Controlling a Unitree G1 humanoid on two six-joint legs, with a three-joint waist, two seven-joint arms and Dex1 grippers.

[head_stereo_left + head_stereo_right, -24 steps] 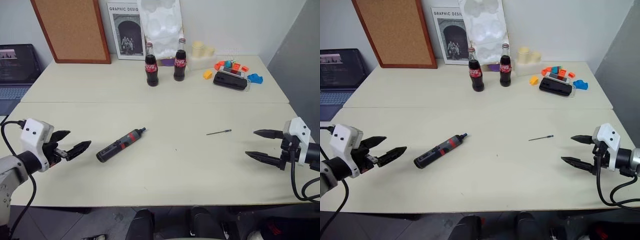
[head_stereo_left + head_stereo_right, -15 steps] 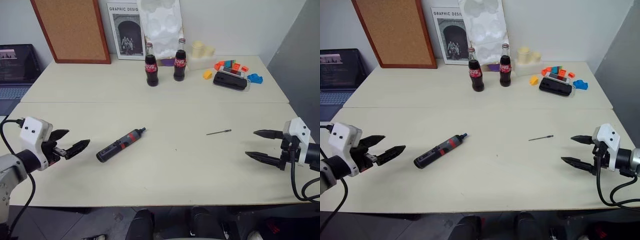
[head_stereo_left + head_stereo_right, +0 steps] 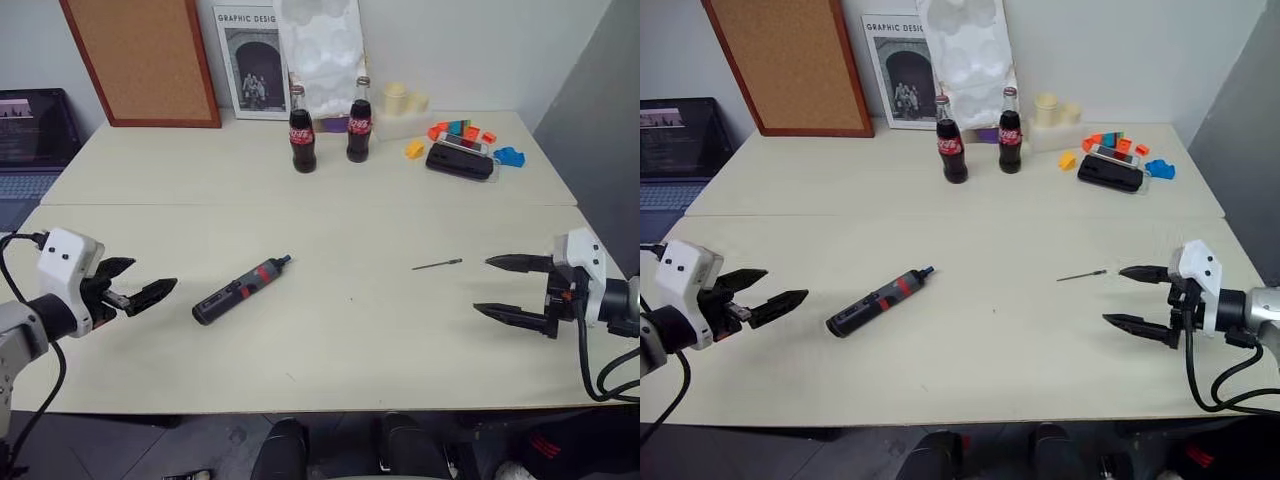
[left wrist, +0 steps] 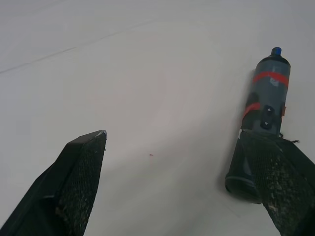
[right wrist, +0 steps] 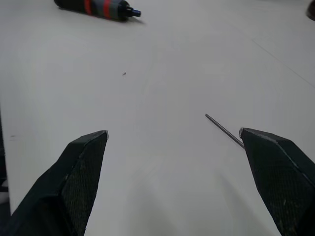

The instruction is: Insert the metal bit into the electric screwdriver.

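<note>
Looking down from the head camera, the left eye view shows a pale table (image 3: 330, 360) with the electric screwdriver (image 3: 240, 291) lying on its side left of the middle, its narrow nose aimed toward the far right. Just beside its butt end, apart from it, the left gripper (image 3: 135, 290) hovers with its fingers spread and nothing between them. Well to the right lies the metal bit (image 3: 437, 265), flat on the table, and the right gripper (image 3: 495, 288) hangs near it with jaws wide and empty, one fingertip close to the bit's end. Two cola bottles (image 3: 302, 130) stand at the far side, near a black case (image 3: 461, 161) and some coloured blocks. From the left wrist view, the screwdriver (image 4: 263, 113) lies next to one finger (image 4: 275, 182), possibly touching it, though that is hard to tell. From the right wrist view, the bit (image 5: 224, 131) runs in toward one fingertip (image 5: 256, 142), and the screwdriver (image 5: 96, 8) lies well beyond.
</note>
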